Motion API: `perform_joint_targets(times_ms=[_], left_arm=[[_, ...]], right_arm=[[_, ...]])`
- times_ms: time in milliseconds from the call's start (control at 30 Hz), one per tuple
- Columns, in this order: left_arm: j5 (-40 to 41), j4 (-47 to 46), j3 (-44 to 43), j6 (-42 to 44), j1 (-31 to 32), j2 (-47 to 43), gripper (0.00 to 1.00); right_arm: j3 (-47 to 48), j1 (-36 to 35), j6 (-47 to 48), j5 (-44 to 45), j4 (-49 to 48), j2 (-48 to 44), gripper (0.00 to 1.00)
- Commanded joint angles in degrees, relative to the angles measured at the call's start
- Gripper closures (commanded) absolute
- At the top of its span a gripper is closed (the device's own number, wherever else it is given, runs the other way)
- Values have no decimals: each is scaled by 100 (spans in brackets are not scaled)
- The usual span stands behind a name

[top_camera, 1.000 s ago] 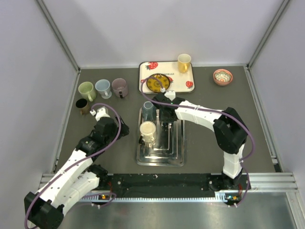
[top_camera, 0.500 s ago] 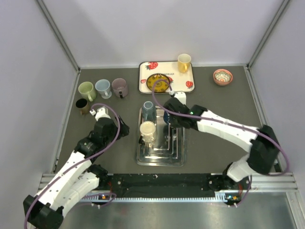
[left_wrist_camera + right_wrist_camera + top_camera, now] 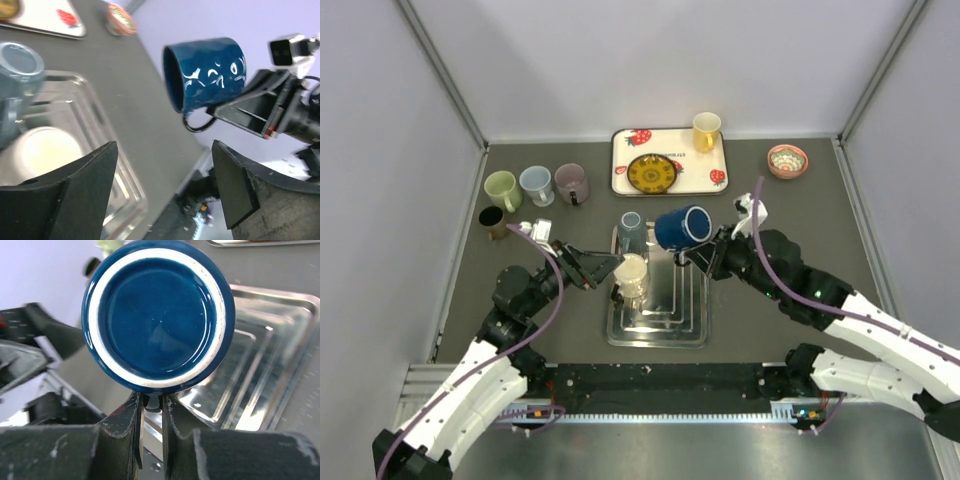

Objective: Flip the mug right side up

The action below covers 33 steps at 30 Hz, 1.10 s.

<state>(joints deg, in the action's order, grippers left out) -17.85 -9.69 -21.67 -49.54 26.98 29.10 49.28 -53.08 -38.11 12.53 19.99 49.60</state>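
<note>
My right gripper is shut on the handle of a dark blue mug and holds it in the air on its side above the steel tray. The right wrist view shows the mug's base facing the camera, with the gripper closed on the handle below it. The left wrist view shows the blue mug lying sideways, mouth to the left. My left gripper is open and empty, just left of a cream mug that stands on the tray beside a grey-blue mug.
Green, light blue and mauve mugs and a dark cup stand at the left back. A strawberry tray holds a yellow plate and a yellow mug. A small patterned bowl sits at the back right.
My right arm has lifted the blue mug off the tray and tipped it onto its side. My left gripper has moved right toward the cream mug.
</note>
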Motion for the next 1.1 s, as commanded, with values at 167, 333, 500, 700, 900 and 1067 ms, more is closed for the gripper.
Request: perform_joint_targets(times_ms=[167, 333, 500, 700, 900, 1067], left_arm=[[-1116, -3185, 155, -1005, 754, 815, 21], [-1002, -3399, -30, -874, 1212, 1352, 21], [-721, -3391, -179, -821, 1397, 1624, 23], [-571, -3380, -478, -759, 1520, 1941, 25], [-404, -4040, -531, -1093, 1529, 2240, 28], [-334, -4417, -654, -1321, 1538, 2407, 32]], right_arm=[[-787, 236, -820, -1551, -3570, -619, 100], [-1349, 535, -1541, -2018, -4854, -584, 100], [-1509, 606, -1831, -2334, -5479, -443, 100], [-1509, 606, -1928, -2554, -5848, -259, 100], [-1579, 615, -2016, -2739, -6103, -118, 100], [-1614, 606, -2008, -2791, -6103, -65, 100]])
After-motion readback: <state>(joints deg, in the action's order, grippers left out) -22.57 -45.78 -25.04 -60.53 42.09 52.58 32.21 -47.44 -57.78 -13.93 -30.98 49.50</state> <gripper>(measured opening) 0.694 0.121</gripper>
